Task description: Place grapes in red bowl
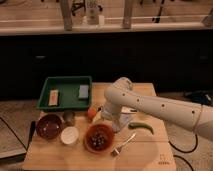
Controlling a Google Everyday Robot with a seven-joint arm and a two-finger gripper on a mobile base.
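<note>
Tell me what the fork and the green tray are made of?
Fork: likely metal; it is thin, pale grey and glints a little. Tray: probably plastic; an even, smooth green with a raised rim, though painted metal is possible. The gripper is just right of the red bowl, near the fork.
</note>
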